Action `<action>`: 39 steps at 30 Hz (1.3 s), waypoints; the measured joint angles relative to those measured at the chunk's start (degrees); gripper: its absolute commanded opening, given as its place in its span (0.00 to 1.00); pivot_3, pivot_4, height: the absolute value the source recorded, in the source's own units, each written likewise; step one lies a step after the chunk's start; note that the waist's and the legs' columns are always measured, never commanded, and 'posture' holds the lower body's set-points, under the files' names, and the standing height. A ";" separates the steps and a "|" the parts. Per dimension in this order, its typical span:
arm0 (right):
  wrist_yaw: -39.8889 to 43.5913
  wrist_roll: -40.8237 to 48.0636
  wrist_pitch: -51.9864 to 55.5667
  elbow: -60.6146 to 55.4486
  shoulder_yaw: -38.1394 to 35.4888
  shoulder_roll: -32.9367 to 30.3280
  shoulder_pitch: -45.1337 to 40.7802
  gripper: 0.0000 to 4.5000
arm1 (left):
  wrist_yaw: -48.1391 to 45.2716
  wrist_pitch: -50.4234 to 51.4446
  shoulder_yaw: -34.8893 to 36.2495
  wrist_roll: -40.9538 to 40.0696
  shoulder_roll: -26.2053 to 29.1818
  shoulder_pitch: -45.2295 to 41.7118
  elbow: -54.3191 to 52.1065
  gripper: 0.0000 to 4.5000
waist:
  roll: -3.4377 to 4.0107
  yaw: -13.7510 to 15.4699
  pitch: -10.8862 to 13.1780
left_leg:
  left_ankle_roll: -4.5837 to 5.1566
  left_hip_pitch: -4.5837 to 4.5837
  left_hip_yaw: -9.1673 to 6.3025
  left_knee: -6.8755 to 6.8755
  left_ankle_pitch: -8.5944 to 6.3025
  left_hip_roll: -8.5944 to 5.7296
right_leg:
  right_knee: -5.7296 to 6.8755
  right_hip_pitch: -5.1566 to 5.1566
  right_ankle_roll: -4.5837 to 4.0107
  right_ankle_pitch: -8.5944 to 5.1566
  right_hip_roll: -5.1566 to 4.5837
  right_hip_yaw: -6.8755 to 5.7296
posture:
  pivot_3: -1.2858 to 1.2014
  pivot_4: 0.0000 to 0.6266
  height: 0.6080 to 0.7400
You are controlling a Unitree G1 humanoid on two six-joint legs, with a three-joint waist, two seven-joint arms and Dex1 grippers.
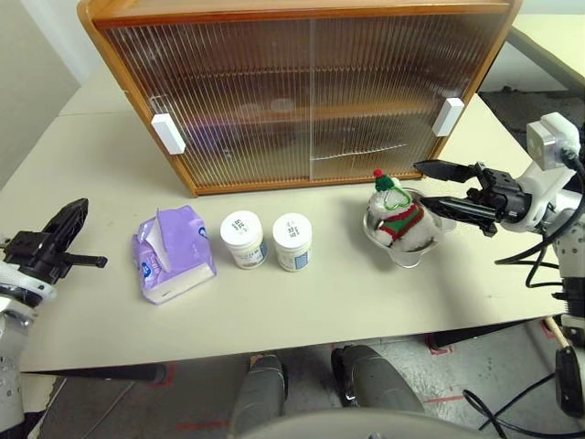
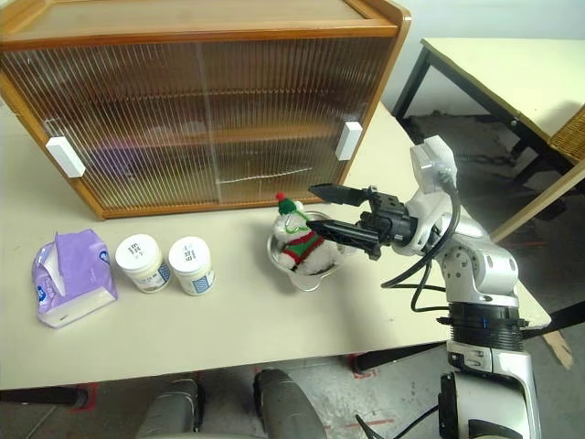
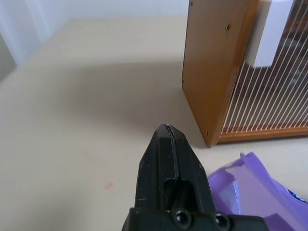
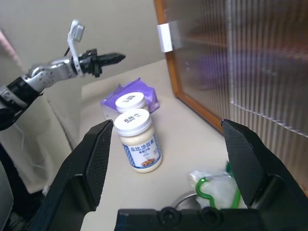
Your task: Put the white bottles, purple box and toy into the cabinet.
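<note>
Your left claw point(image 1: 75, 217) hangs over the desk's point(image 1: 347, 302) left edge, fingers clenched flat together with nothing between them, tip aimed toward the cabinet's point(image 1: 302, 18) left corner. It sits apart from the purple box point(image 1: 174, 253), which lies just to its right on the desk.

Your right claw point(image 1: 437, 186) is spread wide and released, pointing leftward across the desk. One finger reaches above the toy point(image 1: 397, 218), the other alongside it; neither is closed on it. From the head views you cannot tell whether a finger touches the plush.

The toy sits in a shallow metal bowl point(image 1: 404, 254) on the right part of the desk, in front of the cabinet's right door.

The two white bottles point(image 1: 268, 240) stand upright side by side near the desk's middle, lids on, just right of the purple box and well left of the bowl.

Cabinet stands at the back of the desk, both ribbed sliding doors drawn across the front, white handles point(image 1: 168, 133) at the outer edges. Dim shapes show behind the ribbing; you cannot tell what they are.
</note>
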 measured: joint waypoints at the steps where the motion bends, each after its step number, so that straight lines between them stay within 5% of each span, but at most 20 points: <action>1: -0.01 0.02 -0.12 -0.01 0.21 0.38 -0.09 1.00 | 0.00 -0.02 -0.13 0.28 0.62 -1.30 -0.01 0.00 | 0.00 0.17 0.00 | -0.01 0.02 -0.01 0.04 0.01 0.01 | 0.02 0.03 0.00 0.01 0.01 -0.01 | 0.48 0.17 1.00; 17: -2.93 0.85 -3.75 -4.90 1.39 4.34 1.12 1.00 | 3.63 -1.13 -14.20 8.07 -0.41 -22.59 11.42 0.00 | -0.08 0.44 -0.09 | -0.01 -0.09 0.08 0.68 0.01 0.01 | 0.14 0.09 -0.42 0.52 0.09 -0.14 | 0.46 0.15 1.00; 39: -8.20 1.94 -8.42 -7.59 1.34 5.21 4.75 1.00 | 0.32 -5.46 -20.22 10.72 -2.49 -30.00 19.12 0.00 | -0.32 -0.82 -0.49 | 0.31 -0.07 0.14 1.16 0.22 -0.16 | 0.12 0.47 0.43 0.69 0.08 -0.19 | 0.44 0.10 1.00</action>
